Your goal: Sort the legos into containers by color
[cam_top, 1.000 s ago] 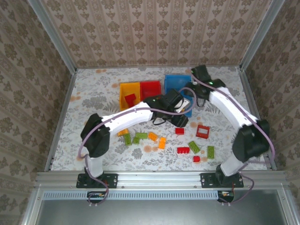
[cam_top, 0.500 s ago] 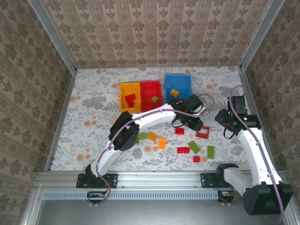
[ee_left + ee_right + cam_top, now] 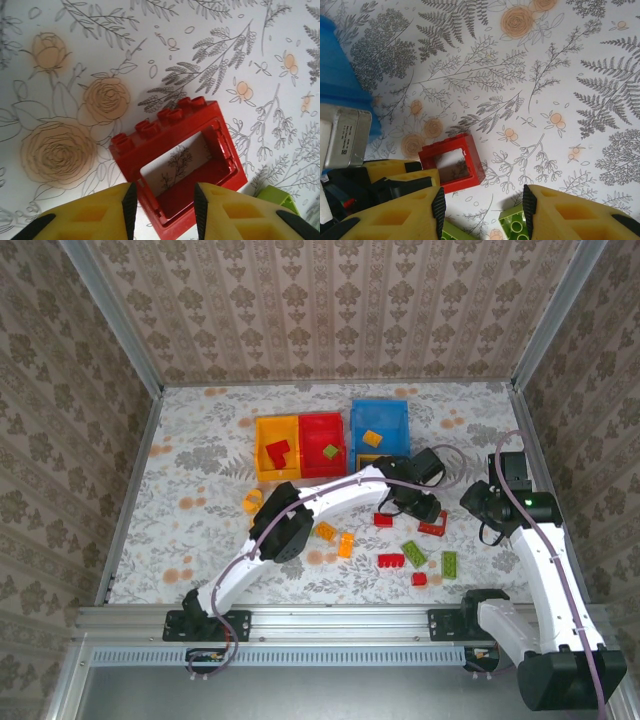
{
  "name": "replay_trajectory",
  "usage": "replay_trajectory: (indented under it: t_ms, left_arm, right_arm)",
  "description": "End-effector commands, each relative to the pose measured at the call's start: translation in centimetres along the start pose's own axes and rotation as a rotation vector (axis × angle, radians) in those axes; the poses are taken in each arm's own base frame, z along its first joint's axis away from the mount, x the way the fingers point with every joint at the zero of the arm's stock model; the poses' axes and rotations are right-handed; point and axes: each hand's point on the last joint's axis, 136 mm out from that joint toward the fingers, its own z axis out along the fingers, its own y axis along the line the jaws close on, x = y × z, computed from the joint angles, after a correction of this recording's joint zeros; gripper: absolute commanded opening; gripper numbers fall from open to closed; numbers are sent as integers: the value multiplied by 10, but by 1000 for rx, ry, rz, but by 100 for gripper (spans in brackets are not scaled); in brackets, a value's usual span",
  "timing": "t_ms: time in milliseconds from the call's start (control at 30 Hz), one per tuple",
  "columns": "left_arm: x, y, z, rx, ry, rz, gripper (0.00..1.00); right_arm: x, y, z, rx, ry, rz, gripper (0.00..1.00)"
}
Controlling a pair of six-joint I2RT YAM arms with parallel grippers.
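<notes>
The red frame (image 3: 160, 131) lies flat on the table (image 3: 200, 470), right of the middle and well apart from the red bin (image 3: 322, 418) at the back. The left gripper (image 3: 163, 197) is held open just over it, with the frame's near wall seen between the two yellow fingers (image 3: 90, 215). The right gripper (image 3: 480, 200) is open wide too, and nothing is held in it. To do this well, one finger should be put down into the hole and one outside, then the wall squeezed softly. The green brick (image 3: 272, 197) just beside the frame should not be bumped.
</notes>
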Motion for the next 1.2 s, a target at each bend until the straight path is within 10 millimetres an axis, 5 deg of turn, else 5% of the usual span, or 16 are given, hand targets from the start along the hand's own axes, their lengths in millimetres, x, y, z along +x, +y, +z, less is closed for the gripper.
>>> replay_trajectory:
  t_ms: [0, 267, 600, 833, 1167]
  left_arm:
    - [7, 8, 2, -71, 22, -19, 40]
    - [9, 6, -5, -117, 14, -4, 42]
    - [18, 9, 16, -92, 60, -33, 43]
    - [16, 12, 22, -106, 59, -37, 28]
    - [-9, 10, -26, -167, -48, -21, 8]
  right_arm:
    - [8, -1, -4, -9, 27, 17, 48]
    - [9, 0, -2, -21, 28, 14, 49]
    - [11, 1, -4, -29, 31, 15, 49]
    - [12, 4, -3, -38, 34, 4, 48]
    - [5, 9, -9, -47, 7, -33, 46]
